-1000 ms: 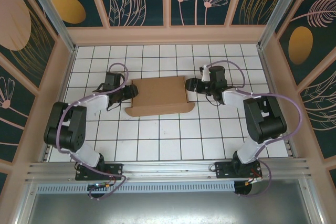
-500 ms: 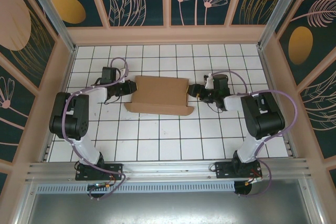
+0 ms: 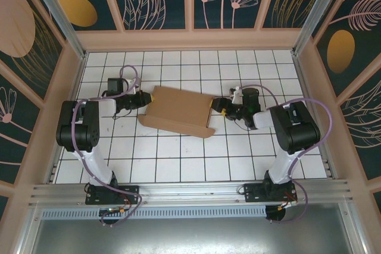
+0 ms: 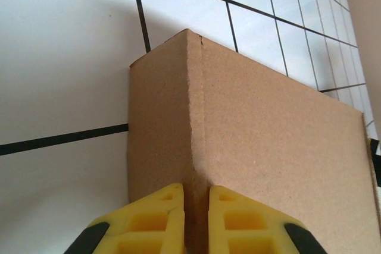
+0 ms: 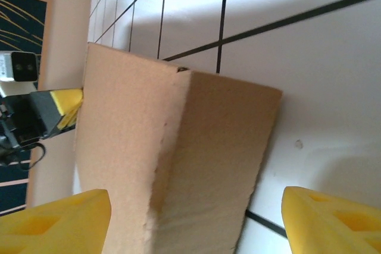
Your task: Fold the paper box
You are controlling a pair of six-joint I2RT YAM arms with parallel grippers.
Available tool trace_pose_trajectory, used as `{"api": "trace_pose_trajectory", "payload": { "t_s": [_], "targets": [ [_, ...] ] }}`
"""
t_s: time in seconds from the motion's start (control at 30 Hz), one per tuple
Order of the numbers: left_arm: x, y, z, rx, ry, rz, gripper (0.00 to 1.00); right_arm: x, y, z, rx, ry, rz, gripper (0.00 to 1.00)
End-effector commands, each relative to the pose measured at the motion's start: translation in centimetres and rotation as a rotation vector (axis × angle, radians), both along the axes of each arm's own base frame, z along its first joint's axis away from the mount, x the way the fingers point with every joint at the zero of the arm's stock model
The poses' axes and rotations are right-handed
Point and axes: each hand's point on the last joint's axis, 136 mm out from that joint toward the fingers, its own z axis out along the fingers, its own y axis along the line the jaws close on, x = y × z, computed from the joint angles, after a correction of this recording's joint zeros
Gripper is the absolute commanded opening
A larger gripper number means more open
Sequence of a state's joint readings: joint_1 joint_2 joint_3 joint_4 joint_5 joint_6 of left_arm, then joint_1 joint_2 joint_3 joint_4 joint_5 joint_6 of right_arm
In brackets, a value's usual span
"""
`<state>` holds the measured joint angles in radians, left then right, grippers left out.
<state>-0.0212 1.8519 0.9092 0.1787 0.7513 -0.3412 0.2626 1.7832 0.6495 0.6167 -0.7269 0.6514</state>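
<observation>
The paper box [image 3: 178, 111] is a plain brown cardboard piece lying on the white tiled table, turned so its left end is farther away than its right end. My left gripper [image 3: 146, 97] is at the box's far left corner. In the left wrist view the yellow fingers [image 4: 164, 218] are pinched on a raised creased edge of the paper box [image 4: 268, 147]. My right gripper [image 3: 219, 108] is at the box's right end. Its fingers [image 5: 59, 221] stand wide apart with the cardboard end [image 5: 149, 147] between them, and the right finger is clear of it.
The table [image 3: 178, 159] is white tile with black grid lines, boxed in by wooden walls [image 3: 190, 40] on three sides. An aluminium rail [image 3: 190, 191] runs along the near edge, where both arm bases sit.
The left gripper has closed on the box's left edge. The box has turned, left end farther, right end nearer. The right gripper has moved nearer and opened slightly.
</observation>
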Motion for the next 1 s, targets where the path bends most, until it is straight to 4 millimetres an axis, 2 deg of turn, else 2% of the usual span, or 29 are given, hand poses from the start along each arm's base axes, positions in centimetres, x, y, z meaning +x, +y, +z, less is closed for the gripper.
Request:
{"api": "trace_pose_trajectory", "payload": {
  "t_s": [0.0,0.13,0.3,0.6,0.77,0.97],
  "targets": [
    [-2.7,1.9,-5.9,0.068,0.21,0.066,0.08,-0.9,1.0,0.3,0.048,0.032,0.043,0.76],
    [-2.7,1.9,-6.2,0.058,0.224,0.072,0.07,-1.6,1.2,-0.3,0.027,0.053,0.046,0.77],
    [-2.9,2.2,-6.9,0.058,0.245,0.081,0.06,-2.2,1.1,0.0,0.036,0.069,0.036,0.79],
    [-2.8,2.7,-7.3,0.054,0.263,0.107,0.06,-2.1,0.0,0.4,-0.134,0.1,-0.077,0.81],
    [-2.9,2.6,-7.4,0.049,0.265,0.108,0.05,-2.6,1.0,1.5,-0.115,0.125,-0.102,0.84],
    [-3.0,2.5,-7.3,0.042,0.268,0.105,0.04,-2.9,3.7,2.0,-0.035,0.132,-0.038,0.85]
  ]
}}
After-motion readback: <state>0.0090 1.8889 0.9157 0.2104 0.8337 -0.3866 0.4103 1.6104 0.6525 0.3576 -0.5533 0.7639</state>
